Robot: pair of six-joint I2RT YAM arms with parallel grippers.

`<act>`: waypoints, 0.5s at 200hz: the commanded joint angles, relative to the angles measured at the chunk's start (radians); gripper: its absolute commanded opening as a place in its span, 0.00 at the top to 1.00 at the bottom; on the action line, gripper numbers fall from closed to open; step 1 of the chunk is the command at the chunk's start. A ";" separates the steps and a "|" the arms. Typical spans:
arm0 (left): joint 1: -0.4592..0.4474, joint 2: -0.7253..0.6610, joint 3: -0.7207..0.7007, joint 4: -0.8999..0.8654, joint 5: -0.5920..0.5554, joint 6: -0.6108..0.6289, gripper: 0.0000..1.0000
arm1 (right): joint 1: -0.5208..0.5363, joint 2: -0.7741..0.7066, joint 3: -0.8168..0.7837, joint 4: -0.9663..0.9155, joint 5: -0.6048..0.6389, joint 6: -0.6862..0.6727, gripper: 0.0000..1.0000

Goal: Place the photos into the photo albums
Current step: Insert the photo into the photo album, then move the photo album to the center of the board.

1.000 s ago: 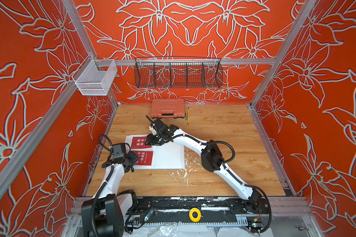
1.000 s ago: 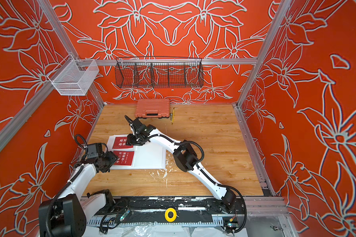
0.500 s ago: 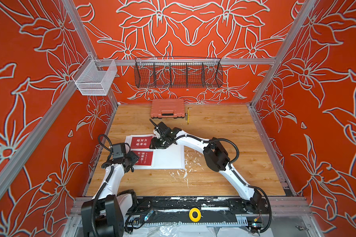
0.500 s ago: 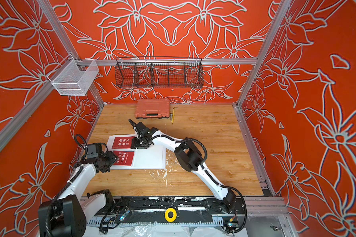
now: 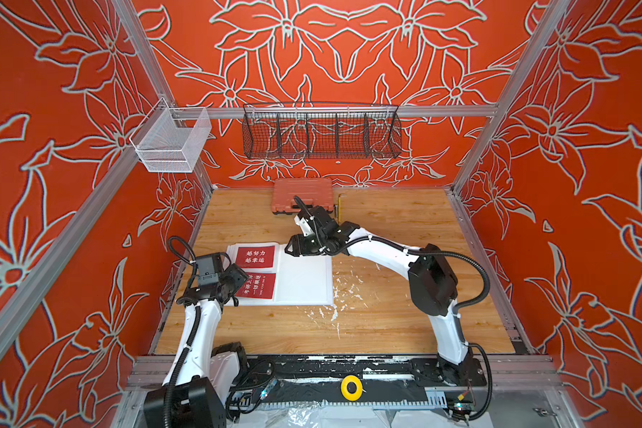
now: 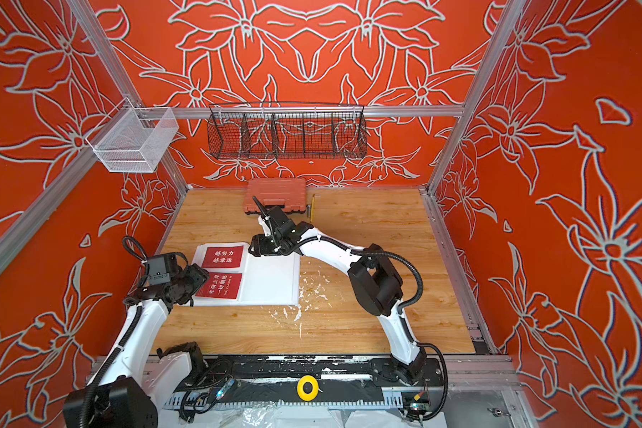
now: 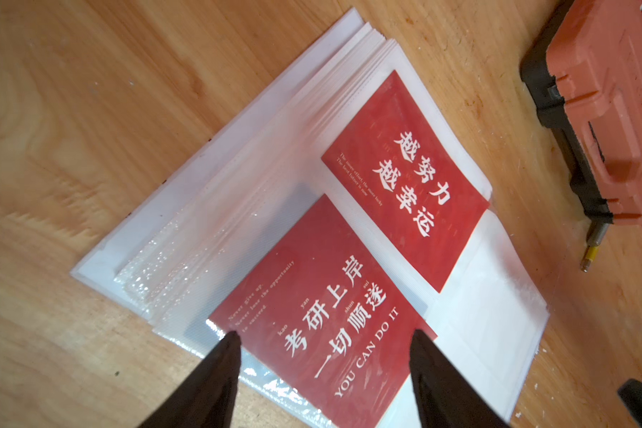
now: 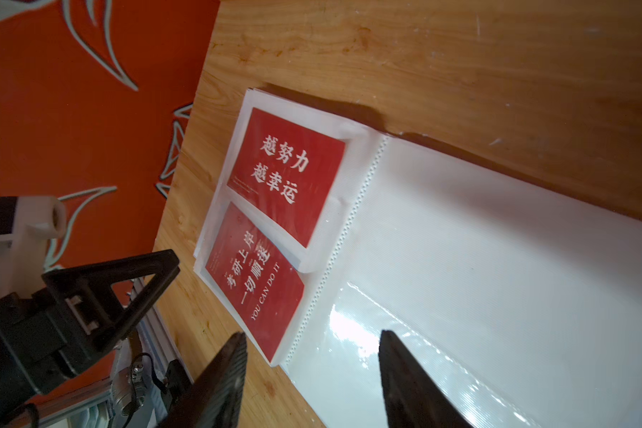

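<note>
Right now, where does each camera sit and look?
Top views: high in front, looking down at the table; left arm, right arm show.
Left wrist: on left arm, looking past left tool at the photo album.
Right wrist: on right arm, past right tool at the album; left tool shows.
Shared: all show the red photos.

A robot test cell in a lab: two arms mounted on a rail at a wooden table, boxed in by an aluminium frame, flower-printed orange walls and a hung wire basket.
</note>
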 commanded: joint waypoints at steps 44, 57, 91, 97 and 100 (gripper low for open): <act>-0.033 0.112 0.068 -0.048 -0.021 0.014 0.21 | -0.069 -0.163 -0.265 0.085 -0.025 -0.002 0.38; -0.034 0.141 0.073 -0.038 -0.047 0.002 0.21 | -0.080 -0.189 -0.315 0.093 -0.025 0.005 0.38; -0.034 0.214 0.093 0.012 -0.117 -0.022 0.21 | -0.123 -0.265 -0.464 0.122 -0.022 0.025 0.37; -0.035 0.222 0.098 0.018 -0.130 -0.029 0.21 | -0.132 -0.278 -0.493 0.130 -0.028 0.026 0.37; -0.035 0.225 0.099 0.021 -0.137 -0.032 0.21 | -0.136 -0.284 -0.505 0.134 -0.032 0.026 0.37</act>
